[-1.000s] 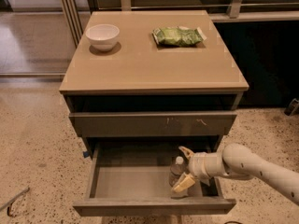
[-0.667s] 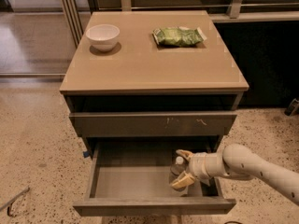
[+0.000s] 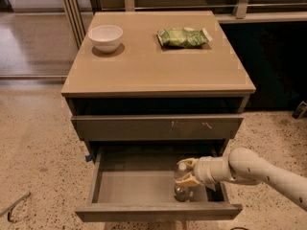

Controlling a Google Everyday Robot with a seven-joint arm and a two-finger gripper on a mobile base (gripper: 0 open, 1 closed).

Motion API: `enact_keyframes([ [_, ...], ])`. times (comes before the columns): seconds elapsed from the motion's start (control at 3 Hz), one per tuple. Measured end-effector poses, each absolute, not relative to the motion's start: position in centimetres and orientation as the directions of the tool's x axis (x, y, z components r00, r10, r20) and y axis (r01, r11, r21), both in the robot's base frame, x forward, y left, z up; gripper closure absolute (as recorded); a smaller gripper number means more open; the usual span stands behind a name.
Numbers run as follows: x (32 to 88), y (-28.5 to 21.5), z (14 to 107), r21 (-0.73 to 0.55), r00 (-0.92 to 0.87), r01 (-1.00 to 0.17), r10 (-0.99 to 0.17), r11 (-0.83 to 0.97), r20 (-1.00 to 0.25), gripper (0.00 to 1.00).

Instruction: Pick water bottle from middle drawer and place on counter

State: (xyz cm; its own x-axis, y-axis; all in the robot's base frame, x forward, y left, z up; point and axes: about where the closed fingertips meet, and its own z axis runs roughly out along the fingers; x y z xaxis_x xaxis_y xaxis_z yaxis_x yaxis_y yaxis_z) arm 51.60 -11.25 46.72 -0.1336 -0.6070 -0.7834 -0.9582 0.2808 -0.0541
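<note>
Cabinet seen from above and in front. The middle drawer (image 3: 136, 186) is pulled out and its grey floor shows. The water bottle (image 3: 182, 191) stands upright in the drawer's right half, close to the front wall, with its white cap up. The rest of the drawer floor to its left is bare.

The tool (image 3: 186, 172) is inside the drawer at the bottle's upper part, having reached in from the right. Its pale fingers (image 3: 189, 180) are closing around the bottle's neck and shoulder, one on the far side and one on the near side, but it does not yet have hold of the bottle. The bottle base is down on the drawer floor or very near it; I cannot tell which. The beige arm (image 3: 268, 175) runs out over the drawer's right side wall toward the lower right edge.

Directly above the tool is the closed upper drawer front (image 3: 158, 127), with pale scratches right of centre. It overhangs the back part of the open drawer. Above that is a dark open slot under the top.

The table (image 3: 153, 68) carries a white bowl (image 3: 105, 36) at the back left and a green packet (image 3: 183, 37) at the back right, well apart. Its centre and front are bare.

The speckled floor (image 3: 33, 143) surrounds the cabinet. A small blue bit (image 3: 88, 157) sits at the drawer's left rear corner.
</note>
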Motion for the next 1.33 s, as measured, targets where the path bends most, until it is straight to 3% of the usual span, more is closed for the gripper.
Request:
enact_keyframes([
  [0.33,51.6,-11.2,46.8,-0.054,-0.132,-0.959,-0.607,0.279,-0.784,0.92],
  [0.67,50.8,-9.3,51.4,-0.019,-0.156,-0.964,-0.620,0.265,-0.769,1.00],
  [1.33,52.0,-3.9,69.9,0.025,-0.186,-0.969,-0.659,0.246,-0.729,1.00],
])
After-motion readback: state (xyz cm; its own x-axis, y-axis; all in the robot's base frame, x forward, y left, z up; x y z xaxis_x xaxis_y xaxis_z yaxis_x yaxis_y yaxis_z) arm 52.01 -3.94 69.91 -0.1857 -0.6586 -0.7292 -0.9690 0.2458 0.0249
